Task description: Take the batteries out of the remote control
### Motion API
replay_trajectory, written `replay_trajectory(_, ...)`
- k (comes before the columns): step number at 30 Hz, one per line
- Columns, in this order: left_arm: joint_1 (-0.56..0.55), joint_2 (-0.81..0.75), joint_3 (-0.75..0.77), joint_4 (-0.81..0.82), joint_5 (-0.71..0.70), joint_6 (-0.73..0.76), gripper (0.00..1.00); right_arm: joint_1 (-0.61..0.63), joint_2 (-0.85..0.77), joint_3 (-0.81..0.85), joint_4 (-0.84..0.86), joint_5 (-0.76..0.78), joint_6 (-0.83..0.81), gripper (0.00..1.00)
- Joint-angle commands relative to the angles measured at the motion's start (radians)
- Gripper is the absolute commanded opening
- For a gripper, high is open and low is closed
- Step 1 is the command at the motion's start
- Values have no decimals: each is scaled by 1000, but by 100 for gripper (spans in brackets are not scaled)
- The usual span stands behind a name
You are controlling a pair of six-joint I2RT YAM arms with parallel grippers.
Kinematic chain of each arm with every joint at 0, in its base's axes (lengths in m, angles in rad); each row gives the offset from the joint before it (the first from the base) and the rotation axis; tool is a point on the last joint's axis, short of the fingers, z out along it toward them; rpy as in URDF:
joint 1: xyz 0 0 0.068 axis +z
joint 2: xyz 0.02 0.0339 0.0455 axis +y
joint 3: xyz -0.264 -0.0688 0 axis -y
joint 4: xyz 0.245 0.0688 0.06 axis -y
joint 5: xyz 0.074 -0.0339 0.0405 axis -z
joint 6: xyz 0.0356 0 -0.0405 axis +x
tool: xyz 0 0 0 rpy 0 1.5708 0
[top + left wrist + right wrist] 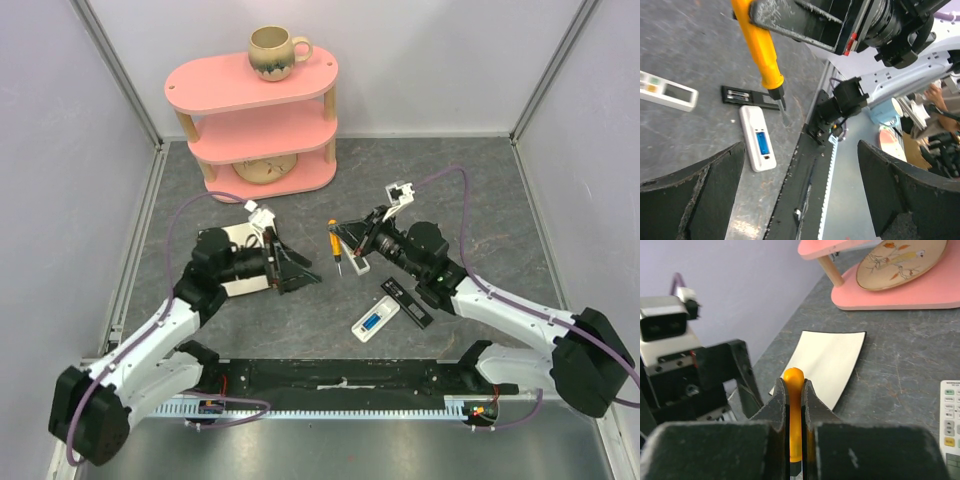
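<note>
- The left gripper (302, 270) is high over the grey table (470, 190). Its jaws are wide open and there is nothing between them.
- A white sheet (827, 360) lies flat on the table, partly under the left arm.
- Behind it, at the back of the table, stands a pink shelf (215, 85). A mug (272, 50) sits on top. A painted dish (902, 260) sits on the bottom level.
- In the middle is a screwdriver (761, 47) with an orange handle. Its thin tip points down at the table. The tip is not touching the open remote.
- The right gripper (794, 385) has its jaws squeezed tight on the orange handle and holds the screwdriver up.
- A second remote (667, 91), white with buttons, lies on the table close by the right gripper.
- The open remote (752, 125) is white and lies flat on the table in front of the right arm, near the black rail at the near edge. No gripper touches it.
- The batteries (761, 143) are blue and sit inside the open slot of that remote. I cannot tell how many there are.
- A long black strip (747, 96) lies on the table just beside the open remote.
</note>
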Motion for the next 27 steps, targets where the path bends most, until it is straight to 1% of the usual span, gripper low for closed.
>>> replay_trajectory(1, -145, 109, 81, 61, -133, 32, 99, -3, -56, -26, 98, -28, 62, 0)
replay_trajectory(3, -185, 148, 101, 71, -164, 34, 99, -3, -87, -41, 114, -39, 83, 0)
replay_trajectory(4, -196, 169, 104, 101, -173, 33, 98, -5, -96, -46, 118, -42, 88, 0)
replay_trajectory(6, -219, 223, 120, 129, -179, 28, 96, -3, -122, -53, 119, -53, 93, 0)
replay_trajectory(10, -244, 285, 134, 216, -182, -1, 92, -3, -156, -63, 92, -54, 99, 0)
replay_trajectory(11, -248, 294, 134, 266, -182, -9, 91, -3, -168, -67, 94, -54, 103, 0)
replay_trajectory(13, -261, 323, 140, 304, -182, -26, 88, -3, -177, -90, 115, -59, 126, 0)
replay_trajectory(16, -267, 367, 170, 325, -165, -49, 73, -5, -196, -124, 151, -47, 146, 0)
replay_trajectory(17, -268, 375, 172, 340, -155, -58, 59, -3, -203, -127, 148, -44, 149, 0)
replay_trajectory(18, -270, 384, 172, 386, -132, -66, 53, -3, -206, -129, 143, -42, 148, 0)
replay_trajectory(19, -271, 390, 169, 406, -125, -85, 44, -3, -205, -135, 140, -42, 151, 0)
replay_trajectory(20, -271, 392, 167, 423, -119, -90, 23, -3, -209, -138, 138, -41, 152, 0)
replay_trajectory(22, -271, 383, 161, 431, -118, -93, 7, -3, -211, -144, 132, -41, 159, 0)
replay_trajectory(23, -271, 377, 157, 428, -118, -90, 2, -3, -216, -143, 122, -39, 156, 0)
replay_trajectory(25, -271, 349, 150, 382, -127, -67, 2, -3, -222, -129, 68, -34, 128, 7)
replay_trajectory(27, -271, 328, 149, 335, -139, -29, 2, -3, -234, -113, 31, -51, 58, 21)
